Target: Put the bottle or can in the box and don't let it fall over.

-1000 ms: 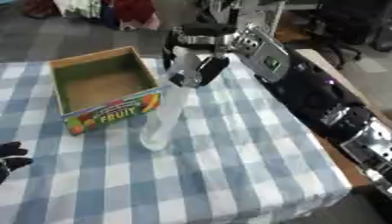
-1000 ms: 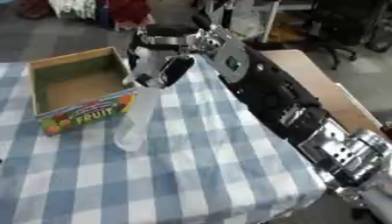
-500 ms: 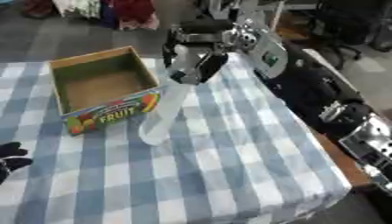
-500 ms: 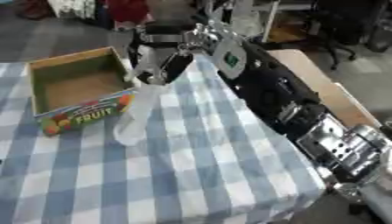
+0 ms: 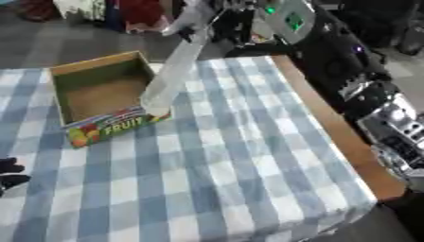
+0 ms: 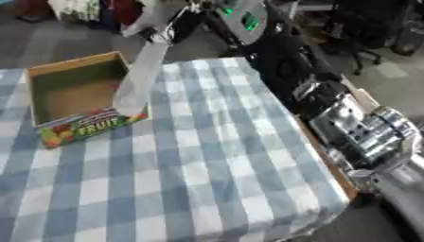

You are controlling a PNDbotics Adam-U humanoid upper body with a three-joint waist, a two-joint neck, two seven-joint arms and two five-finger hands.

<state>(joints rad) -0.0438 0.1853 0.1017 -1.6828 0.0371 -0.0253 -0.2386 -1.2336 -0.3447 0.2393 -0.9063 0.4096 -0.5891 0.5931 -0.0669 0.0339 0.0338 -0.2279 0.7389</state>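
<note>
A tall clear plastic bottle [image 5: 172, 71] hangs tilted, its top leaning right and away, with my right hand [image 5: 201, 20] shut round its upper end at the top of the view. Its lower end sits over the front right corner of the cardboard box [image 5: 106, 128], which is open at the top and has "FRUIT" printed on its front wall. I cannot tell whether the bottle's base touches the box rim. The box interior looks bare. My left hand [image 5: 8, 173] shows only as dark fingers at the lower left edge, relaxed, away from both things.
A blue and white checked cloth [image 5: 232, 170] covers the table. The wooden table edge [image 5: 348, 151] runs along the right, and my right arm [image 5: 364, 90] stretches above it. Dark floor and clutter lie beyond the far edge.
The bottle's base has left the cloth in front of the box and now sits higher, over the box's front right corner. The right hand has risen and moved away. The camera has also shifted.
</note>
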